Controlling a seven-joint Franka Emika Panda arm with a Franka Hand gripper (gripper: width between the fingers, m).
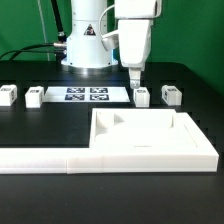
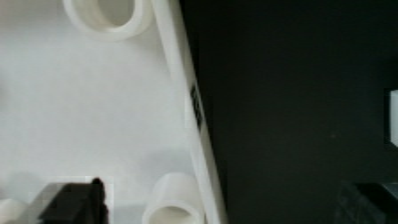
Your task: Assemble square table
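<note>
The square white tabletop [image 1: 140, 135] lies flat near the front of the black table, its round leg sockets facing up. My gripper [image 1: 134, 76] hangs above its far edge, fingers pointing down and open, with nothing in them. In the wrist view the tabletop [image 2: 89, 110] fills one side, with a socket [image 2: 107, 14] at one end and another [image 2: 175, 200] close to my gripper [image 2: 217, 205]. Its tagged edge [image 2: 196, 105] runs between the fingers, and one dark finger [image 2: 71, 200] stands over the white surface. Several small white legs lie along the back: two [image 1: 142, 96] [image 1: 170, 96] beside the gripper and two [image 1: 8, 95] [image 1: 35, 97] at the exterior view's left.
The long low white L-shaped wall [image 1: 60, 158] runs along the table's front, against the tabletop. The marker board [image 1: 88, 95] lies flat in front of the robot's base [image 1: 88, 45]. A white piece [image 2: 393, 110] shows at the edge of the wrist view.
</note>
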